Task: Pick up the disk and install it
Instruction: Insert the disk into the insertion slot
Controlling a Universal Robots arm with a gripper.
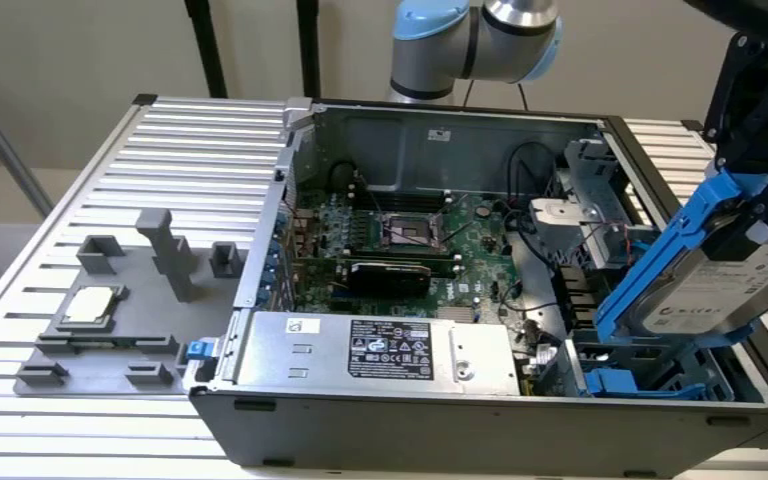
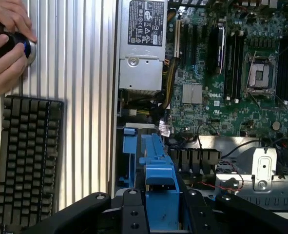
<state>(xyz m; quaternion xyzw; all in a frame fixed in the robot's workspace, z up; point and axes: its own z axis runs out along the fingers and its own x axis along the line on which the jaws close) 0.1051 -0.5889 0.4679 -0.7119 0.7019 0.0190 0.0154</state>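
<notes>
The disk [image 1: 711,295], a silver-grey drive with a white label in a bright blue carrier frame, hangs tilted at the exterior view's right. It is above the front right corner of the open computer case [image 1: 491,425]. My gripper [image 1: 758,200] is shut on it from above. In the wrist view the blue carrier [image 2: 159,178] sits between my black fingers [image 2: 134,212], with the case interior beyond. Below the disk is the drive bay [image 1: 651,375], which has blue plastic parts in it. The disk is clear of the bay and touches nothing else.
The grey power-supply box [image 1: 384,350] lies along the case's front, the motherboard [image 1: 398,235] behind it. A grey fixture holding a small processor chip [image 1: 91,305] sits on the slatted table, at the exterior view's left. A person's hands [image 2: 7,44] hold a round knob beside a black keyboard [image 2: 27,161].
</notes>
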